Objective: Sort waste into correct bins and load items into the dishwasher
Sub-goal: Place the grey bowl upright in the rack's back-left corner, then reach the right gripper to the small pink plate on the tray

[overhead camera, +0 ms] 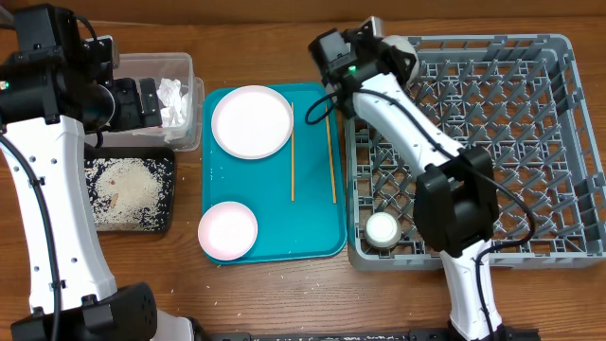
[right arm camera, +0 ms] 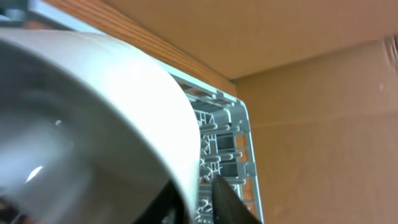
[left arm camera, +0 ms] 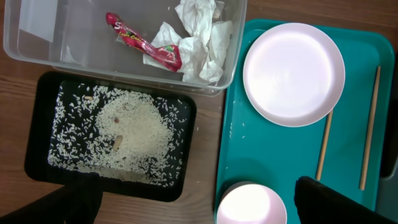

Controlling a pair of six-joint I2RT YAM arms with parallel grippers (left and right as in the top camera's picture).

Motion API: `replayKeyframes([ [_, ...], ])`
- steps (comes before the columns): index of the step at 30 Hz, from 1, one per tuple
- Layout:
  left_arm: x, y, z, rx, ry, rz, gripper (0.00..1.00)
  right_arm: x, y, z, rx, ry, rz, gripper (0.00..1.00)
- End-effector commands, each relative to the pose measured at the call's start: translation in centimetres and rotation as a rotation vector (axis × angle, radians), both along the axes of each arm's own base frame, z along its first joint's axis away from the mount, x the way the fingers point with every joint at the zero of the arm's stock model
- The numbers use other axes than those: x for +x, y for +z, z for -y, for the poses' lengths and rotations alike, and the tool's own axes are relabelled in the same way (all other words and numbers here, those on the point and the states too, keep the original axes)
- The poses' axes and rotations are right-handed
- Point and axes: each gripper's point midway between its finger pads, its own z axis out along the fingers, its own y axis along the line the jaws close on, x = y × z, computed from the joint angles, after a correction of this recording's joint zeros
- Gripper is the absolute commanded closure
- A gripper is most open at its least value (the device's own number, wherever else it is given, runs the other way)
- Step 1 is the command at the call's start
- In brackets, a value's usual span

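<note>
My right gripper (overhead camera: 383, 49) is shut on the rim of the whitish bowl (right arm camera: 93, 106) and holds it over the far left corner of the grey dish rack (overhead camera: 530, 142); the bowl (overhead camera: 404, 49) is mostly hidden by the arm from overhead. A small white cup (overhead camera: 383, 229) stands in the rack's near left corner. My left gripper (overhead camera: 150, 99) is open and empty above the clear tub (left arm camera: 37, 50), which holds napkins (left arm camera: 199, 37) and the red wrapper (left arm camera: 149, 46). Rice (left arm camera: 124, 134) lies in the black tray (left arm camera: 43, 168). The white plate (overhead camera: 251, 121), pink bowl (overhead camera: 227, 230) and two chopsticks (overhead camera: 293, 166) lie on the teal tray.
The teal tray (overhead camera: 312, 237) sits between the bins and the rack. A cardboard wall (right arm camera: 323, 124) stands behind the rack's far edge. Bare wooden table (overhead camera: 284, 294) runs along the front.
</note>
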Motion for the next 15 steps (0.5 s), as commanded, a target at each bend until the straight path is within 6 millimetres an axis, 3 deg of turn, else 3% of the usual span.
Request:
replayKeyframes([
  [1, 0.1, 0.7, -0.1, 0.005, 0.009, 0.021, 0.0, -0.2, -0.6, -1.4, 0.002, 0.027, -0.008, 0.72],
  [9, 0.1, 0.7, -0.1, 0.005, 0.009, 0.021, 0.0, -0.8, -0.6, -3.9, 0.003, 0.077, -0.014, 0.47],
  [15, 0.1, 0.7, -0.1, 0.005, 0.009, 0.021, 0.0, -1.6, -1.4, -7.4, 0.074, 0.162, -0.045, 0.41],
])
